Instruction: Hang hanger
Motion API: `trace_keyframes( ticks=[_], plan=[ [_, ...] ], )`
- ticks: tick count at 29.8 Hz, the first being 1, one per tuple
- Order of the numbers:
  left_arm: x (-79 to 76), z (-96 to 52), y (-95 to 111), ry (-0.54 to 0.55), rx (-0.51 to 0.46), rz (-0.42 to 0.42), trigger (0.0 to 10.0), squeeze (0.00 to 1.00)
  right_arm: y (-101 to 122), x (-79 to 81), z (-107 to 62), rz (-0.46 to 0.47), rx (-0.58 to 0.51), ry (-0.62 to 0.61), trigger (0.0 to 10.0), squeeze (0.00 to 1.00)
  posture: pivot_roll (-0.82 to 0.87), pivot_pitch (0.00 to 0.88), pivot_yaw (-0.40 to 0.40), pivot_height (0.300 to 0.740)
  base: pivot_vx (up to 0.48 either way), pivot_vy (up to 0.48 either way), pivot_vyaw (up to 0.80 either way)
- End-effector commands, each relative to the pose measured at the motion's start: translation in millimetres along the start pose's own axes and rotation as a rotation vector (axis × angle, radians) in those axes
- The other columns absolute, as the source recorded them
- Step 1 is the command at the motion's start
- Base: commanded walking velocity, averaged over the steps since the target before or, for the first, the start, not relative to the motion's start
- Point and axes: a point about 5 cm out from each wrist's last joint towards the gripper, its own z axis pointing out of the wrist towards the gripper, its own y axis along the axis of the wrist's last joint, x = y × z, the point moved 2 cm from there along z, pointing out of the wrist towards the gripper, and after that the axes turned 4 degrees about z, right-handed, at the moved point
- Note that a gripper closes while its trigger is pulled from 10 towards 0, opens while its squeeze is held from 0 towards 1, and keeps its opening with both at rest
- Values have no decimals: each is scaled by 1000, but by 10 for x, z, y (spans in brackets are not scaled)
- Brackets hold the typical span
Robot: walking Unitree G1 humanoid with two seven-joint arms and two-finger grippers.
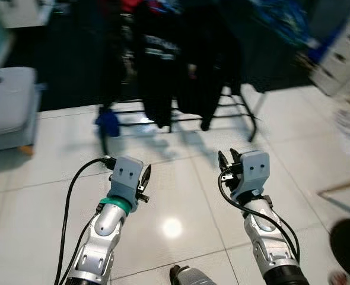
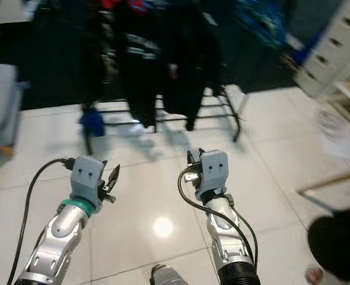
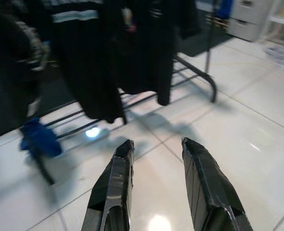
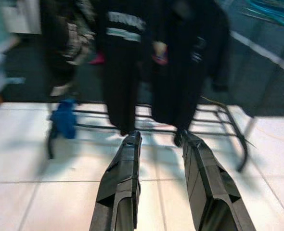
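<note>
A black clothes rack [image 1: 234,110] stands ahead on the white tiled floor, hung with several dark garments [image 1: 163,65]; one has a white stripe across the chest [image 4: 125,26]. No separate hanger can be made out. My left gripper [image 3: 154,147] is held up in front of me, open, with nothing between its fingers. My right gripper [image 4: 159,139] is likewise raised and open, empty, aimed at the rack's base. Both are well short of the rack.
A blue cloth [image 1: 108,123] hangs low at the rack's left end. A grey padded seat [image 1: 6,104] is at the left, white drawers [image 1: 341,56] at the far right. A wooden stick [image 1: 341,187] and a dark object [image 1: 347,240] lie at the right.
</note>
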Motion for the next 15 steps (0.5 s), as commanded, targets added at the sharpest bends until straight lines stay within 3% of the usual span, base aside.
trace_keyframes(
  ticks=[1,15],
  plan=[
    [-23,7,-26,-11,11,-2,10000,0,5,2,1,5,1,3,10000,0,-122,29,36,740,0,0,-800],
    [-49,18,9,-24,-1,-2,10000,0,15,7,10,4,-1,15,10000,0,-121,29,32,740,0,0,-800]
  ],
)
